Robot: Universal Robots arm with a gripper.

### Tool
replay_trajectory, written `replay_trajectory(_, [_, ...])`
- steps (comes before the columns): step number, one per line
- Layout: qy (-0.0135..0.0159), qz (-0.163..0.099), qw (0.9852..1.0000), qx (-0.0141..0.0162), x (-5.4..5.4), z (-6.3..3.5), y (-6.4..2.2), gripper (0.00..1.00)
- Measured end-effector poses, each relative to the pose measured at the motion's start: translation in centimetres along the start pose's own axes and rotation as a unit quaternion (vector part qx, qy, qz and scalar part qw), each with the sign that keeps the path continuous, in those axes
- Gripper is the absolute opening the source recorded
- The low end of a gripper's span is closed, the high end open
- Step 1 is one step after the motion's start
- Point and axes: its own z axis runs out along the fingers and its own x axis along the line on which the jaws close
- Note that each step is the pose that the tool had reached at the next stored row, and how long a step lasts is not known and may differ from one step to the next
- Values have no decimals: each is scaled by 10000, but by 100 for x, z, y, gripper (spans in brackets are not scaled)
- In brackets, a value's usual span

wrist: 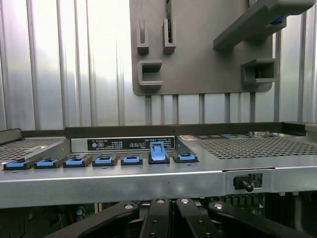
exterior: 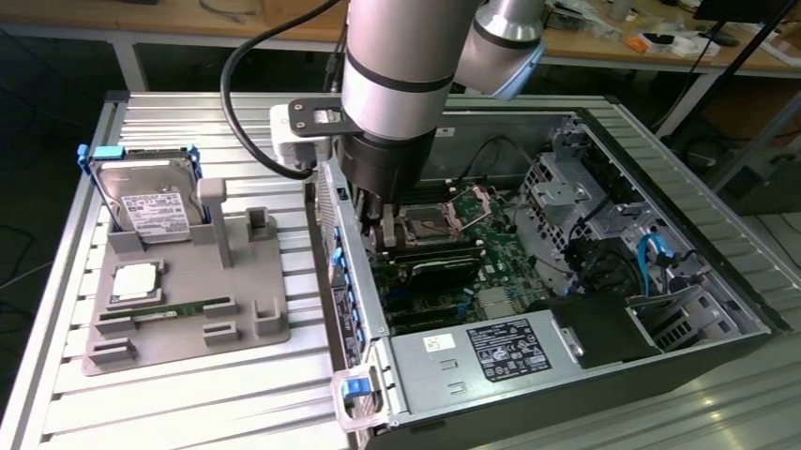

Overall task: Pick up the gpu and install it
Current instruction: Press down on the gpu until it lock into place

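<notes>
The gpu [exterior: 433, 270] is a narrow black slab that stands edge-on on the motherboard inside the open computer case [exterior: 701, 234], near the case's rear wall. My gripper [exterior: 373, 223] reaches down into the case at the end of the card nearest that wall. The black fingers [wrist: 157, 218] lie shut against each other, with my gripper [wrist: 171, 204] just behind the rear wall's row of blue slot clips [wrist: 105, 160]. Where the fingertips meet the card is hidden, so I cannot tell whether they touch it, but they do not hold it.
A grey parts holder [exterior: 188, 328] lies at the exterior view's left with a silver hard drive [exterior: 148, 208], a processor [exterior: 135, 281] and a green memory stick [exterior: 182, 308]. One blue clip [wrist: 157, 150] stands raised. Cables and a power supply [exterior: 501, 352] crowd the case.
</notes>
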Motion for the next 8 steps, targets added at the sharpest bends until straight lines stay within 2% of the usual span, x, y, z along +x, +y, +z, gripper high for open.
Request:
replay_trajectory(3, [-1,0,10000,-3,1,6,1,10])
replay_trajectory(8, [-40,0,10000,-4,4,35,0,10])
